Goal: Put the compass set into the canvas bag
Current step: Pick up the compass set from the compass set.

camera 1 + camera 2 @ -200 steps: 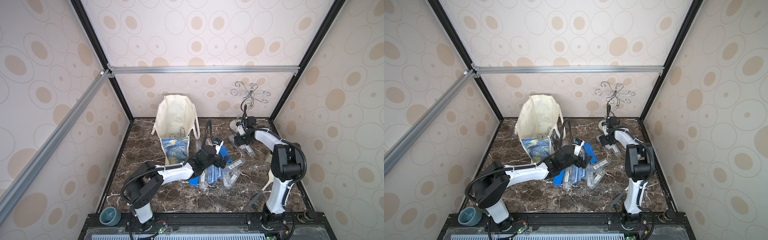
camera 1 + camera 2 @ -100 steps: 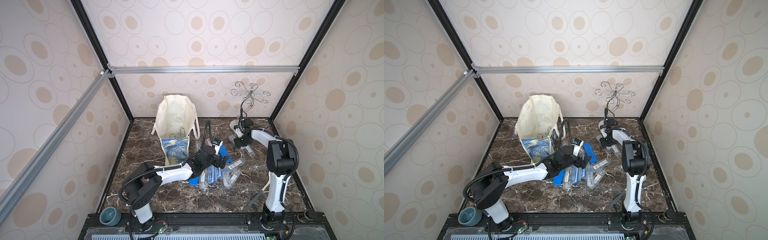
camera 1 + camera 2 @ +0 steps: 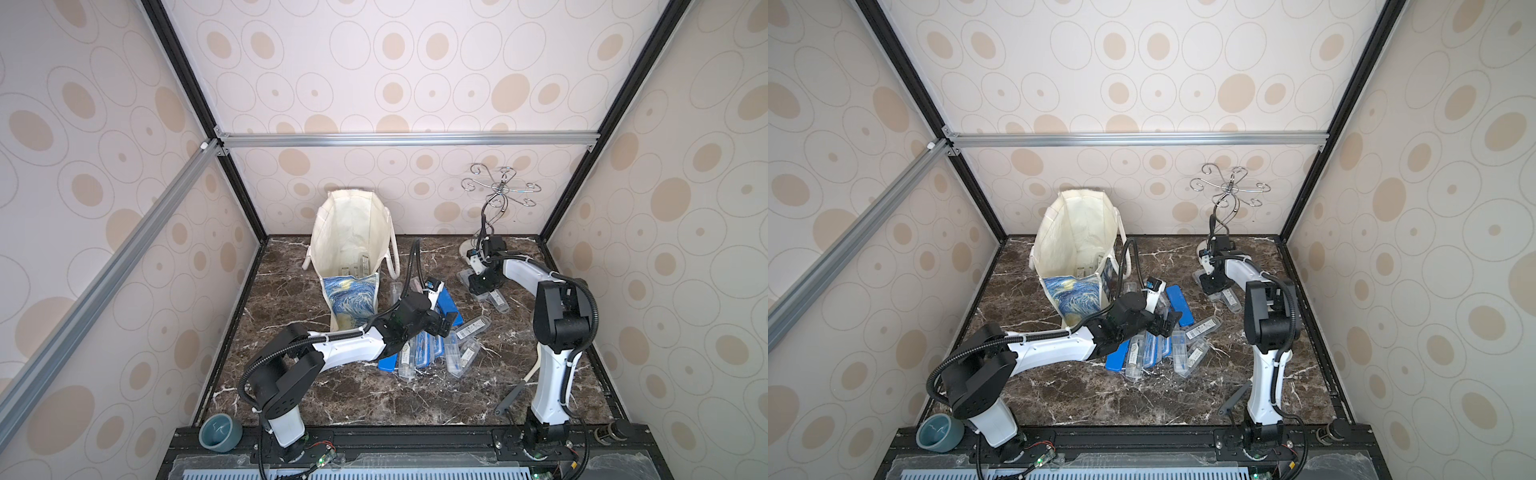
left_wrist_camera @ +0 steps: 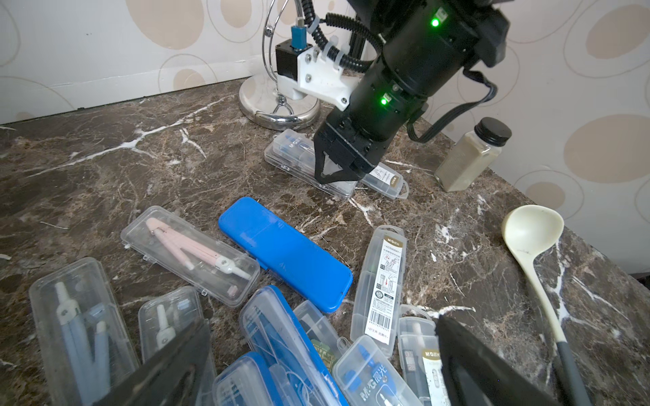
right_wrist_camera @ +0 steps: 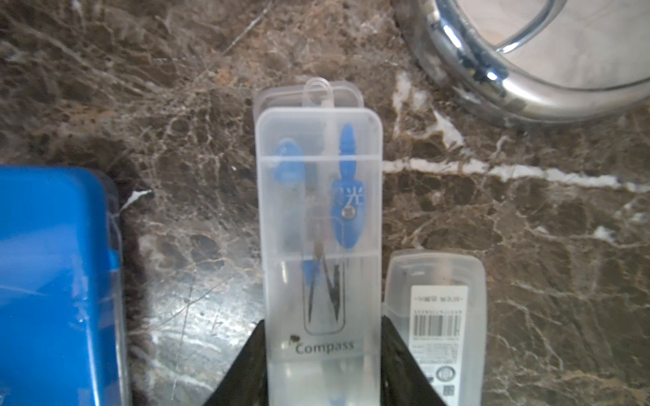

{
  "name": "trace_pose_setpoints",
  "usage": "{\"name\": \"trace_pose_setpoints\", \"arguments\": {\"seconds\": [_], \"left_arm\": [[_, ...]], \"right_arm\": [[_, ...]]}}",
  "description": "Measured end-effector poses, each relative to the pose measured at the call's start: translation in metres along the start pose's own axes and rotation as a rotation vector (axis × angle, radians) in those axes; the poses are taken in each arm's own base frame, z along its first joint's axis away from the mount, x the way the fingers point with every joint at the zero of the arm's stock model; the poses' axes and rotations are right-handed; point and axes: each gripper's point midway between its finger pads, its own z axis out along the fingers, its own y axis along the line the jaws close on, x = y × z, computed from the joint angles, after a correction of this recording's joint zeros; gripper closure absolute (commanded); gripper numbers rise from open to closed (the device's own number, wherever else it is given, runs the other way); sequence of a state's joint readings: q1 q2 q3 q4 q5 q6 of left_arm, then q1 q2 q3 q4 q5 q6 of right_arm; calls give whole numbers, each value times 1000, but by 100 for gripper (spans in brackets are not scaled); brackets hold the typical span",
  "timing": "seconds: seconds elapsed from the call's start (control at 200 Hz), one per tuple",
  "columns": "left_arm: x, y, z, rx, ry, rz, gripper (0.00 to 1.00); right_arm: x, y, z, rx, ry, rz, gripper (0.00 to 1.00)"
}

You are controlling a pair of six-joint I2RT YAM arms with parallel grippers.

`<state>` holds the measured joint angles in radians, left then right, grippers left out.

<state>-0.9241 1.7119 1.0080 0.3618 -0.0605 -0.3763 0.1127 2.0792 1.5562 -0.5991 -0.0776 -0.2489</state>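
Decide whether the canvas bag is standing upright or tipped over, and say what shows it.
Upright: the canvas bag stands on the table, mouth gaping upward, clear cases visible at its bottom.

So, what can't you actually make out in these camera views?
Cream canvas bag: in both top views, small cases at its bottom are too small to count.
Clear plastic compass case in the right gripper: right wrist view, near end cut off by the bottom edge.
Pile of clear and blue cases: both top views, partly hidden under the left arm.
Cream ladle: left wrist view, handle end runs off the bottom edge.
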Motion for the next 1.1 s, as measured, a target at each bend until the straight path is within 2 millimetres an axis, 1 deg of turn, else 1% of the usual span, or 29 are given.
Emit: {"name": "trace_pose_setpoints", "arguments": {"seconds": [0.14,0.245,0.32,0.445,0.56,0.6,0.735,0.85,0.975,1.1], "left_arm": [[1,6,0,-24,6,-33,0],[1,10,0,-37,17,-63,0],[-4,12,1,-43,14,-86,0],[-25,17,1,-46,-22,-128,0],[-48,23,-2,-51,-57,-166,0],[-54,25,-3,-51,-65,-177,0],[-85,26,-6,-46,-105,-207,0],[-106,26,-10,-44,-132,-222,0],[-117,21,-5,-32,-137,-232,0],[-113,17,6,-16,-105,-238,5]], "right_arm": [[6,16,-11,-61,-16,15,63],[5,32,-31,-105,-67,23,63],[1,45,-49,-137,-114,22,63],[0,68,-77,-199,-198,22,63],[6,87,-94,-260,-250,30,63],[9,90,-98,-274,-259,38,63],[18,105,-116,-326,-309,49,63],[19,116,-136,-356,-368,33,63],[20,127,-155,-370,-422,6,63],[23,133,-165,-374,-456,-14,63]]}}
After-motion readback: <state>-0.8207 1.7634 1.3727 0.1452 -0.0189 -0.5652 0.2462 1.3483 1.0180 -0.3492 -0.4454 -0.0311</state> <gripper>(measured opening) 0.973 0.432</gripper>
